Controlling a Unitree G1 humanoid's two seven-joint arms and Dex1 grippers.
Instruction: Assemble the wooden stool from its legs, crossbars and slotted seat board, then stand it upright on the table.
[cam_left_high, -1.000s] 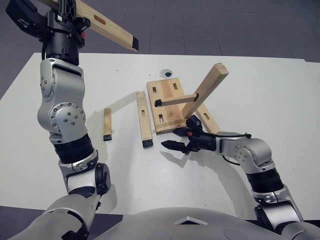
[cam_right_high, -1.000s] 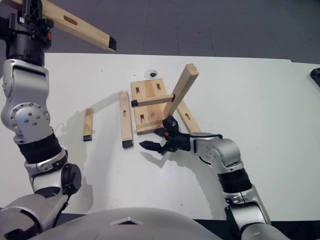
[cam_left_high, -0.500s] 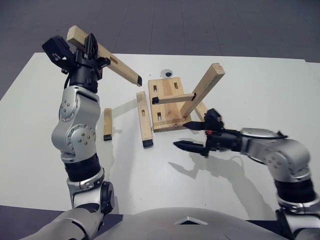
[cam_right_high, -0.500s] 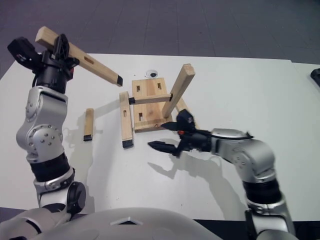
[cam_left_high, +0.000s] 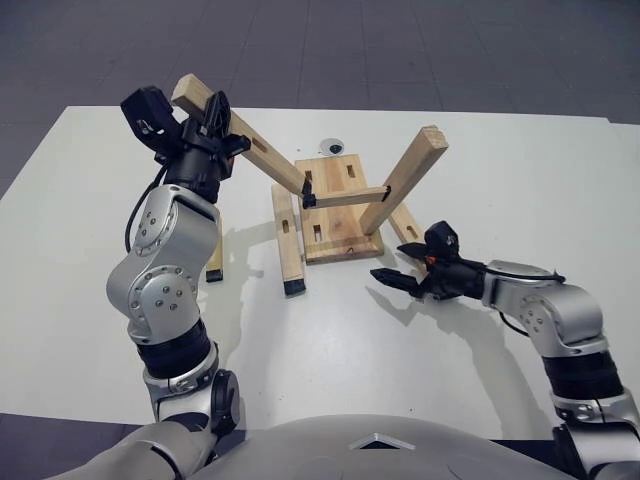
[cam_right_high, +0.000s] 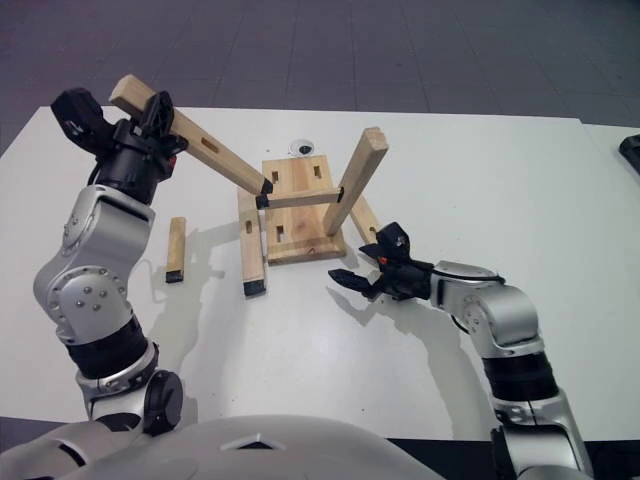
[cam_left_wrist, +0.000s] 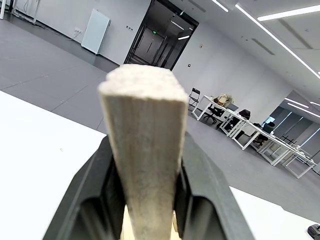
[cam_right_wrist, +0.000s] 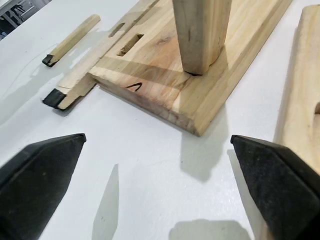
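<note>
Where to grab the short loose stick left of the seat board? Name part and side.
Probably its bare wooden middle, from straight above, closing across the narrow width: the short stick lies flat on the table, both long sides free.

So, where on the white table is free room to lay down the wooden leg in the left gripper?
The white table is bare right of the leaning wooden leg, and along its near edge. It is crowded around the slotted wooden seat board.
</note>
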